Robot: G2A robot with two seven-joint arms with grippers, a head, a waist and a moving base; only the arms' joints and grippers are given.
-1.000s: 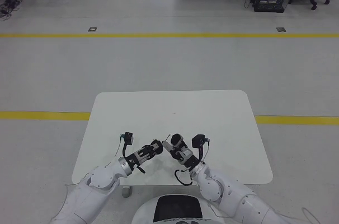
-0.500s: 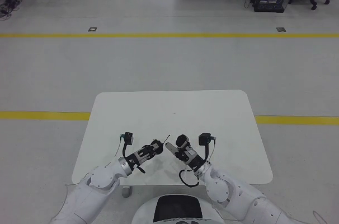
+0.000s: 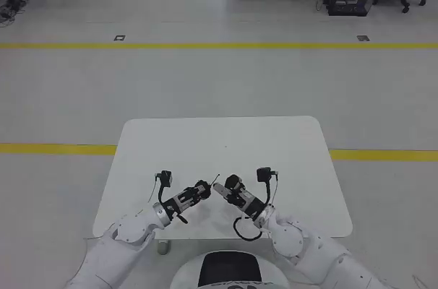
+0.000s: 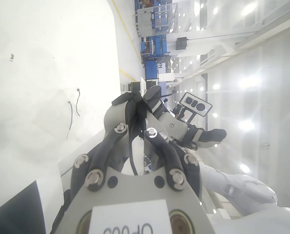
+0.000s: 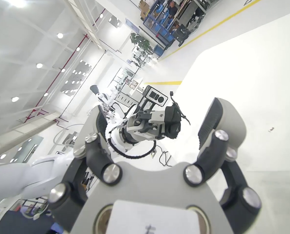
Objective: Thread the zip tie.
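Zip tie [image 3: 215,178]: a thin black strip, pinched in the left gripper [image 3: 204,190], whose fingers [image 4: 121,113] are closed on it. In the top view a short end sticks out past the fingertips, slanting up and away toward the far side of the tabletop [image 3: 277,141]. In the right wrist view the strip crosses the dark pads of the left gripper, with a small square end poking out on one side and a pointed end on the other. In the left wrist view a dark strand runs back between the closed fingers toward the wrist; whether that is the tie's tail or a cable I cannot tell.

The right gripper [image 3: 225,183] faces the left one, tip to tip, near it but not touching. Its fingers [image 5: 218,115] are spread wide and hold nothing, and the left gripper and the tie show in the gap between them.

Both grippers hang above the near part of the white tabletop, close to the middle of its near edge. A small dark speck [image 5: 271,129] lies on the tabletop farther out. Yellow lines [image 3: 219,45] cross the pale floor around the tabletop.
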